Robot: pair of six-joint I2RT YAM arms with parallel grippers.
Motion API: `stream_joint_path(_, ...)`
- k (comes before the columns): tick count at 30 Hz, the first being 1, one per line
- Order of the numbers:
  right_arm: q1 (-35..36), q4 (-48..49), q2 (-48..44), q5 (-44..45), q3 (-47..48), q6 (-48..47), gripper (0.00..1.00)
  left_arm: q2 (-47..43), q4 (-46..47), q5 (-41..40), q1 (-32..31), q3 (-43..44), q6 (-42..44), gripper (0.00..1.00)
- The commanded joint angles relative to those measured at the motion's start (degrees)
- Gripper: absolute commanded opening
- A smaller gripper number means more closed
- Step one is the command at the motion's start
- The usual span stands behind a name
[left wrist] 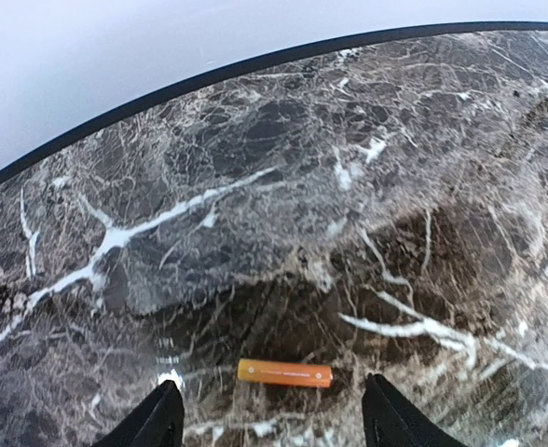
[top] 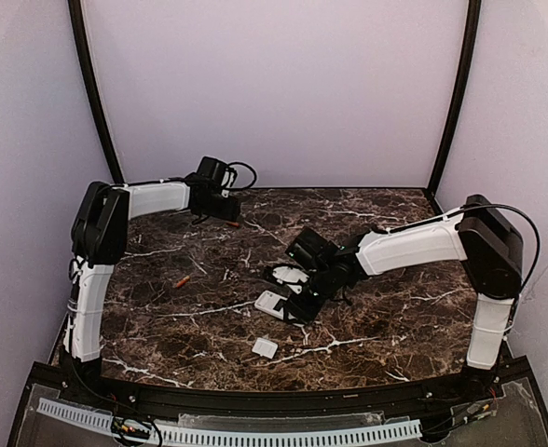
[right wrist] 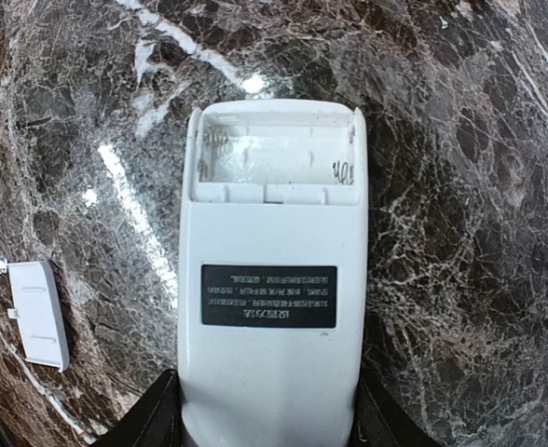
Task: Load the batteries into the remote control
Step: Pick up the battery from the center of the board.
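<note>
The white remote control (right wrist: 269,307) lies back up on the marble table, its battery recess (right wrist: 274,154) open and empty. My right gripper (right wrist: 267,419) is shut on its near end, one finger on each side; in the top view this gripper (top: 293,296) and the remote (top: 272,304) are at mid-table. An orange battery (left wrist: 284,373) lies flat on the table between the spread fingers of my open left gripper (left wrist: 274,419), which hovers near the table's back edge (top: 229,214). A second orange battery (top: 181,281) lies at the left, apart from both grippers.
The small white cover piece (right wrist: 38,314) lies flat left of the remote, and in the top view (top: 265,348) it is toward the table's front. The table's black back rim (left wrist: 255,65) runs close behind the left gripper. Plain walls enclose the table.
</note>
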Motion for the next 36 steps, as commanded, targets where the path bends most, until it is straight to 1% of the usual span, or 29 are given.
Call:
stream_joint_path(1,-0.4,-0.42,-1.71,-0.48,0.43,0.17,0.0,6.0,0.44,-3.21,-0.04,9.1,1.39,0.66)
stream_joint_path(6,-0.47,-0.11,-2.47,-0.5,-0.28,0.77,0.0,17.88,-3.01,-5.6,0.22,22.22,2.3,0.66)
stream_joint_path(8,-0.64,-0.37,-2.82,0.52,-0.45,0.35,0.0,22.32,-6.82,-5.46,0.7,29.36,2.2,0.64)
stream_joint_path(9,-0.73,-0.43,-3.13,1.04,-0.56,0.14,0.0,24.42,-9.49,-4.59,0.99,33.72,1.82,0.61)
stream_joint_path(12,-0.93,-0.75,-3.54,1.3,-0.18,0.12,0.0,24.54,-12.56,-4.98,2.02,35.01,0.33,0.56)
stream_joint_path(14,-0.95,-0.59,-3.84,1.27,-0.19,0.37,0.0,22.93,-13.34,-5.01,2.41,31.45,-0.69,0.5)
stream_joint_path(15,-0.95,-0.62,-3.9,1.35,-0.17,0.46,0.0,21.36,-13.41,-4.34,2.46,29.87,-1.19,0.5)
stream_joint_path(20,-0.96,-0.28,-4.22,1.37,-0.73,0.43,0.0,14.58,-10.77,-2.05,2.29,15.23,-3.2,0.42)
stream_joint_path(24,-0.93,-0.09,-4.46,1.51,-1.18,0.55,0.0,10.38,-7.37,0.35,2.16,7.46,-3.11,0.39)
stream_joint_path(28,-0.97,0.02,-4.57,1.24,-1.36,0.77,0.0,7.96,-5.08,2.11,1.91,3.23,-3.12,0.39)
stream_joint_path(32,-0.99,0.05,-4.69,0.89,-1.53,1.02,0.0,4.61,-3.51,2.83,1.85,-0.52,-3.76,0.4)
stream_joint_path(34,-0.97,0.3,-4.81,0.68,-1.79,1.03,0.0,0.94,-1.87,3.7,1.89,-4.38,-3.55,0.45)
stream_joint_path(35,-0.93,0.52,-4.88,0.51,-1.91,1.04,0.0,-1.0,0.67,3.94,1.9,-8.69,-2.98,0.5)
stream_joint_path(36,-0.86,0.65,-4.79,0.32,-2.0,1.04,0.0,-5.45,2.6,4.22,1.9,-11.38,-2.68,0.53)
